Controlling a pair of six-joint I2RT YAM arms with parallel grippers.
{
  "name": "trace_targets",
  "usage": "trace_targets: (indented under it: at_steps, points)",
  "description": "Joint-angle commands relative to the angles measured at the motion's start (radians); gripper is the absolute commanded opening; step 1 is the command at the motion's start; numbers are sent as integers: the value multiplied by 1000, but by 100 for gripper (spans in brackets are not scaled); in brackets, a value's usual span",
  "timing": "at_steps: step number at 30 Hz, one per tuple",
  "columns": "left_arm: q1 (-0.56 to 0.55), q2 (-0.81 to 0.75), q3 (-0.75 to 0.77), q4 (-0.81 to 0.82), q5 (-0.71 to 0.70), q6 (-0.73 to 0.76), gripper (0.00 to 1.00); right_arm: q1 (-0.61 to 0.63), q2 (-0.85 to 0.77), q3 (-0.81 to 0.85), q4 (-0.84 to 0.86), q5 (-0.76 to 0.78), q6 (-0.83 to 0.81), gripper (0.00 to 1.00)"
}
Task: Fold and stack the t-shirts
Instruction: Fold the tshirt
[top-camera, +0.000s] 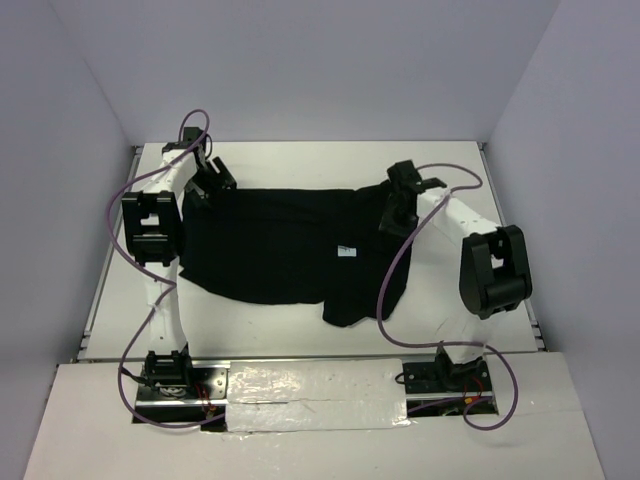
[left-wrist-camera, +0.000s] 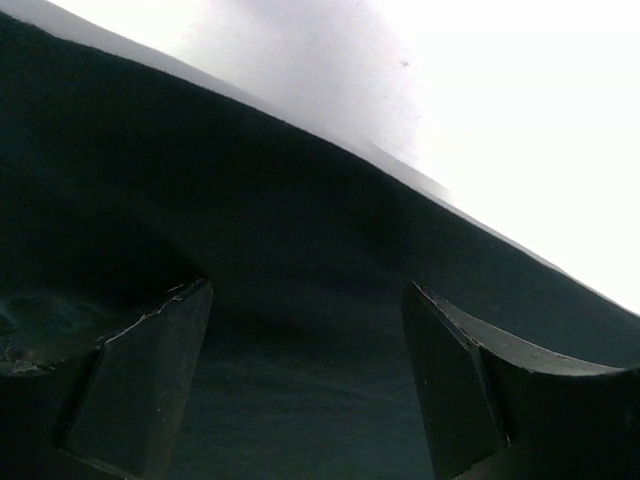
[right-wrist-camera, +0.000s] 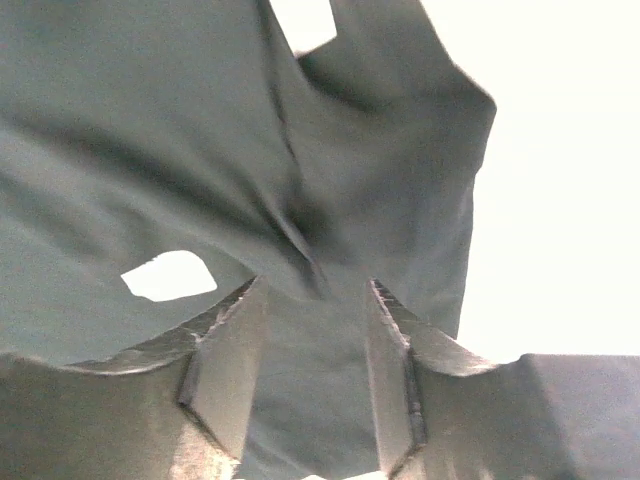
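Viewing from the top: black t-shirt (top-camera: 270, 240) lies spread on the table (top-camera: 300, 155), long axis left to right, white tag (top-camera: 345, 250) showing. Left gripper (top-camera: 208, 183) sits at its far-left corner, right gripper (top-camera: 393, 218) at its far-right edge; each arm is nearest its own end.
Left wrist: jaws wide apart, cloth below, nothing pinched.
Right wrist: jaws half apart, a ridge of cloth running between them, not visibly clamped.

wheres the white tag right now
In the top view the white tag lies on the black shirt, right of the shirt's middle and just left of the right gripper.
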Motion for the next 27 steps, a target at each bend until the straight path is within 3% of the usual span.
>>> trace_targets:
  at_steps: [1,9,17,27]
  points:
    - [10,-31,-29,-61,-39,6,91,-74,-14,159,19,-27,-95,51]
    - [10,-27,-18,-72,-41,-1,91,-144,349,511,90,-263,-236,52]
    - [10,-8,9,-93,-39,12,92,-164,491,726,84,-257,-270,52]
    - [12,7,16,-98,-39,25,91,-176,552,759,75,-234,-321,51]
